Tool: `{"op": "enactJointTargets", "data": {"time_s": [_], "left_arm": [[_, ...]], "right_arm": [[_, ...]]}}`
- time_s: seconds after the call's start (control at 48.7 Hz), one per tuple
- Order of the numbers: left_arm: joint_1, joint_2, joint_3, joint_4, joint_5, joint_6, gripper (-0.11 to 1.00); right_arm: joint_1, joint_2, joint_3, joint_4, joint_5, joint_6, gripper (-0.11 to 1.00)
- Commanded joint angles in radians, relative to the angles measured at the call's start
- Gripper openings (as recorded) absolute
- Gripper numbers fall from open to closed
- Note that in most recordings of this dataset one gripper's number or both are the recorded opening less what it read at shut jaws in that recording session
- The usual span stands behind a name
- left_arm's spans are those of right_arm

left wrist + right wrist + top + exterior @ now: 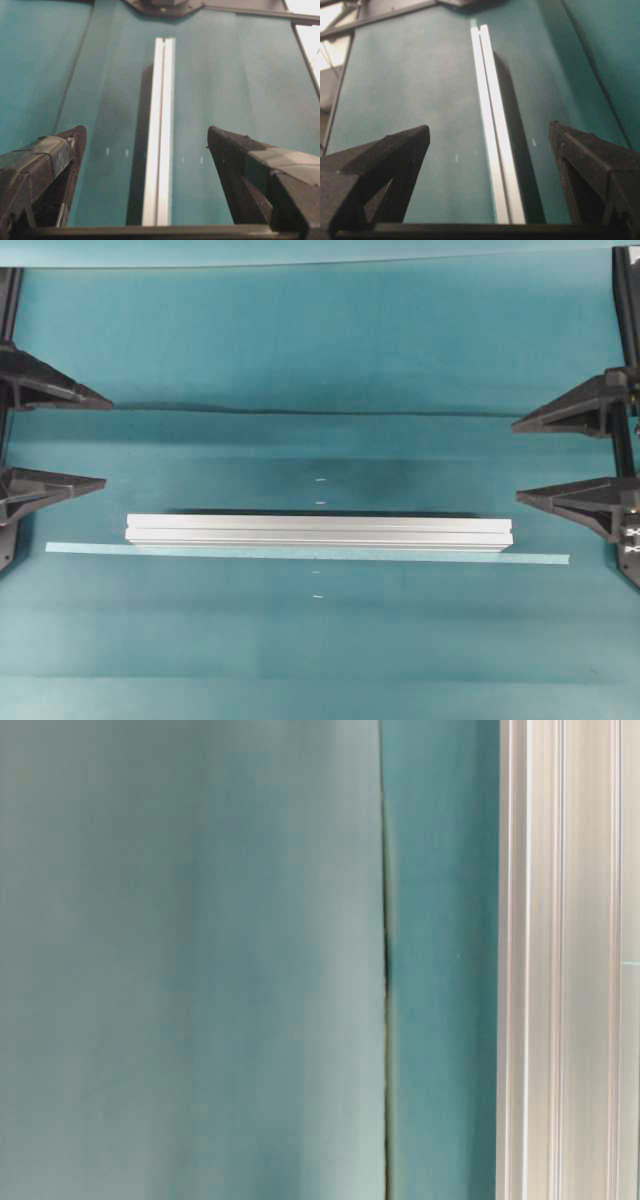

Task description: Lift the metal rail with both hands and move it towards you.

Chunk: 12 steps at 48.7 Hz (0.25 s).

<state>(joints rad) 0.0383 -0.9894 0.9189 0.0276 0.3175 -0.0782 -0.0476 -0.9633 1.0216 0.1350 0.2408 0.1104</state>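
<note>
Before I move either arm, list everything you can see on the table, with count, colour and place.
metal rail: one, silver, grooved lengthwise, lying flat across the middle of the table, untouched.
tape strip: one, pale teal, thin and flat, running along the rail's near edge and sticking out past both of its ends.
small marks: four, whitish, in a line across the rail's midpoint, two on each side of it.
table cover: teal, with a seam line running across it behind the rail.
left claw: one, black, open, at the left edge, short of the rail's end.
right claw: one, black, open, at the right edge, short of the rail's other end.
</note>
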Motion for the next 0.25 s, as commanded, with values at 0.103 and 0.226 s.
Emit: {"op": "enactJointTargets", "data": {"time_s": [0.103, 0.226], "left_arm": [[0.002, 0.006, -0.011, 0.000, -0.009, 0.002, 0.96], [0.002, 0.002, -0.011, 0.000, -0.011, -0.002, 0.96]], "right_arm": [[-0.015, -0.008, 0.009, 0.005, -0.009, 0.009, 0.99], [-0.015, -0.029, 0.006, 0.008, -0.002, 0.046, 0.99]]}}
